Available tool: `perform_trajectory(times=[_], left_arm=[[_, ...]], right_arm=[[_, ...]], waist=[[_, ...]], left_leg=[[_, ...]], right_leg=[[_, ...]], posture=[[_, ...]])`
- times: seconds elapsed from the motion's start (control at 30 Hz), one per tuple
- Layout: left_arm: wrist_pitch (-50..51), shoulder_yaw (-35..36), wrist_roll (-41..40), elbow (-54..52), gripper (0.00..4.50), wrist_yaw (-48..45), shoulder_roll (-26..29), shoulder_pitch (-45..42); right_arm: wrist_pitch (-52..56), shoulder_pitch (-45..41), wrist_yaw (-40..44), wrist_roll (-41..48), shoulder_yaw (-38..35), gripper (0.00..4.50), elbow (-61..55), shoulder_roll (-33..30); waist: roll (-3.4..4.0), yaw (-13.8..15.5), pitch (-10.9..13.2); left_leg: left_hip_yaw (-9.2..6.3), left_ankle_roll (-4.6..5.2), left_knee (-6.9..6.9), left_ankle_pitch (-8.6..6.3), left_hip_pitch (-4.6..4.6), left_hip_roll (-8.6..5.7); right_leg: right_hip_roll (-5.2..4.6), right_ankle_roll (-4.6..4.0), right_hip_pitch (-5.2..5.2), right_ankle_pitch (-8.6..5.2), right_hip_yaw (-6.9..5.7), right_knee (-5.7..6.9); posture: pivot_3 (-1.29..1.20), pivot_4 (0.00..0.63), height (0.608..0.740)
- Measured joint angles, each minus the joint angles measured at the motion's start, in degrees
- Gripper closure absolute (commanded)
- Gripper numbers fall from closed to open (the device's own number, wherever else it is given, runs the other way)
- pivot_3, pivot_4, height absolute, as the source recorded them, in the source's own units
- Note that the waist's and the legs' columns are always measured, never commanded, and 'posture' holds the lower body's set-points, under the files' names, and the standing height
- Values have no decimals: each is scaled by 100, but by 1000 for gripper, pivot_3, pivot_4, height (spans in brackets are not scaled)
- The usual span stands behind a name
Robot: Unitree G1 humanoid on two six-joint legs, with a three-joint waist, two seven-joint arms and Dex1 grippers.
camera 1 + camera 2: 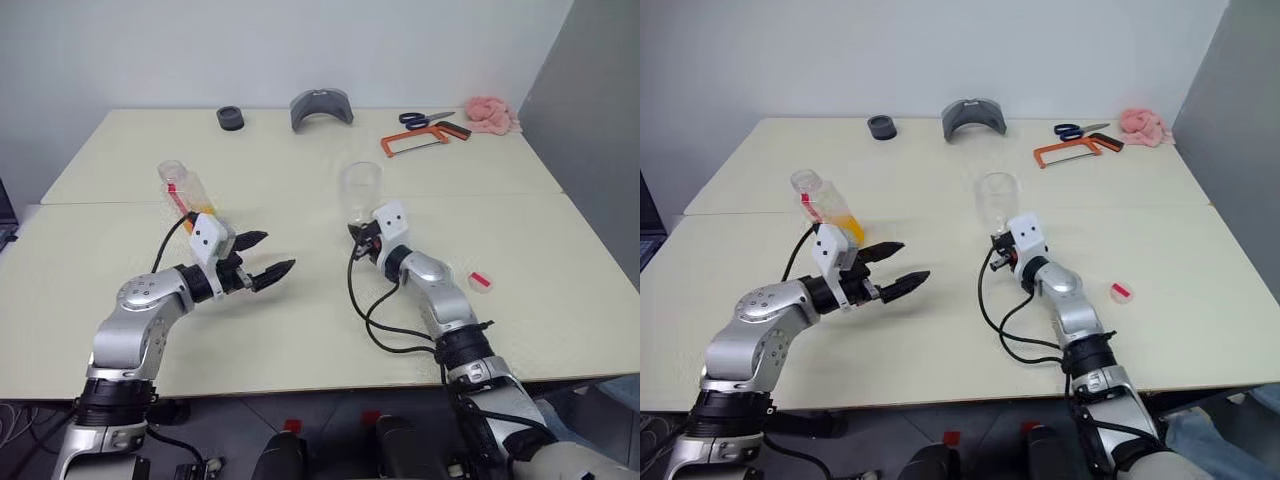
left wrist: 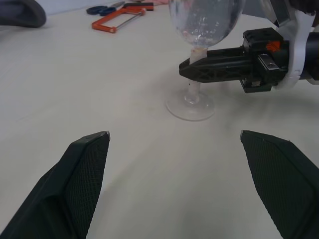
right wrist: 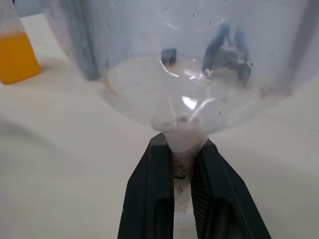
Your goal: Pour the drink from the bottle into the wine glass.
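Right gripper (image 3: 182, 164) pinches the wine glass (image 1: 361, 187) by its stem.
Left of the upright glass stands the bottle (image 1: 186, 194) holding orange drink (image 1: 203, 213); nearer it the left gripper (image 1: 260, 256) gapes wide, holding nothing.

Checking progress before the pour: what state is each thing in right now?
Bottle: upright, uncapped, part full of orange drink.
Wine glass: upright, empty, gripped at the stem.
Left hand: open, holds nothing.
Right hand: shut on the glass stem.
Cap: lying on the table, off the bottle.
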Motion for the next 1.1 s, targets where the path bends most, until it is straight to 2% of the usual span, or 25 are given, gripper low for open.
perform_trajectory(times=[0.27,0.67,0.7,0.93,1.1], left_arm=[[168,246,-99,-393,0,191,83,177],[217,260,-122,-552,0,173,124,90],[210,260,-122,-552,0,169,123,90],[115,259,-158,-554,0,170,68,89],[-127,278,-69,-606,0,426,-86,511]], right_arm=[[-879,-396,26,-34,-1,4330,1077,190],[-1096,-377,138,-41,113,144,1555,295],[-1097,-340,145,-41,114,35,1517,285],[-947,180,283,-35,125,35,812,77],[-257,1208,771,-31,419,35,-979,-612]], waist=[[0,-11,0],[4,17,6],[4,22,6],[5,38,7],[9,64,9]], left_leg=[[6,-1,0,0,2,39],[5,-2,-2,0,-4,40],[4,-2,-2,0,-4,40],[4,-2,-2,-1,-7,39],[6,-3,-6,-2,-11,36]], right_leg=[[1,-2,0,2,1,0],[7,-5,-2,3,-1,-4],[7,-5,-2,3,-2,-4],[6,-5,-3,3,-2,-6],[-3,-5,-3,3,-1,-12]], posture=[[0,150,740],[0,150,740],[0,150,740],[0,150,740],[0,150,740]])
